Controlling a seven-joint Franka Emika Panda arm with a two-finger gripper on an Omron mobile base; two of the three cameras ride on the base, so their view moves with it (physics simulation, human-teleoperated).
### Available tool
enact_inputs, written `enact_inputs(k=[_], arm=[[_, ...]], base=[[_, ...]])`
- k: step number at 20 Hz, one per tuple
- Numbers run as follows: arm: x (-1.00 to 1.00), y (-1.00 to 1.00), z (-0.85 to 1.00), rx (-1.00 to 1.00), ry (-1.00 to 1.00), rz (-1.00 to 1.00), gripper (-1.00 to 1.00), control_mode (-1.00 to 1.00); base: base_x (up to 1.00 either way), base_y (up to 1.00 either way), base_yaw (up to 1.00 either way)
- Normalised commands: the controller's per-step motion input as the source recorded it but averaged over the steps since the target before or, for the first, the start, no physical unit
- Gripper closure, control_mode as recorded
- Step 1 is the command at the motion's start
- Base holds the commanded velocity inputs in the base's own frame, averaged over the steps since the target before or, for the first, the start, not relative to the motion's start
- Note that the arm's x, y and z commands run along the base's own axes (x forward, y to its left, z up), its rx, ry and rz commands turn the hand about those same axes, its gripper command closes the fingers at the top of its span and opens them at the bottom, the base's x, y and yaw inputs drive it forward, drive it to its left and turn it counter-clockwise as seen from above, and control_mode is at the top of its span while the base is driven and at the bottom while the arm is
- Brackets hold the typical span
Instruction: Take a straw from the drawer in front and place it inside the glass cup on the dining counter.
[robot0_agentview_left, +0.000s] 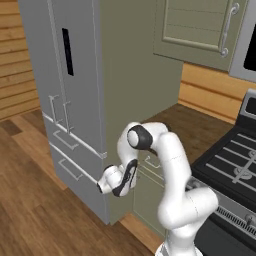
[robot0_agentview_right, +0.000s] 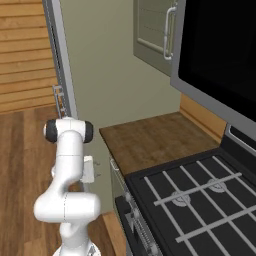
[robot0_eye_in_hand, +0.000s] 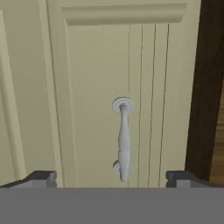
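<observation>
The drawer has a sage-green panelled front that stands shut. Its small silver bar handle runs lengthwise up the rolled hand view. My gripper is open, a short way in front of the handle. One fingertip stands on each side of the handle, touching nothing. In the right base view the gripper points at the drawer front, just under the countertop edge. The straw, the glass cup and the dining counter are out of view.
A dark-brown wood countertop lies above the drawer. A black stove stands to its right and a tall grey fridge to its left. A green wall cabinet hangs above. Wood floor stretches away on the left.
</observation>
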Motion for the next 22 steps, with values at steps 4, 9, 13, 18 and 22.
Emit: enact_inputs(k=[4,9,13,18,22], arm=[[0.34,-0.24,-0.24,0.00,0.00,0.03,-1.00,-1.00],[0.40,-0.29,-0.24,0.00,0.00,0.05,-1.00,-1.00],[0.38,-0.36,-0.08,0.00,0.00,0.07,-1.00,-1.00],[0.11,-0.23,0.00,0.00,0.00,0.02,-1.00,-1.00],[0.00,-0.06,0.14,0.00,-0.01,0.00,-1.00,-1.00]], base=[[0.00,0.00,0.00],[0.00,0.00,0.00],[0.00,0.00,0.00],[0.00,0.00,0.00],[0.00,0.00,0.00]])
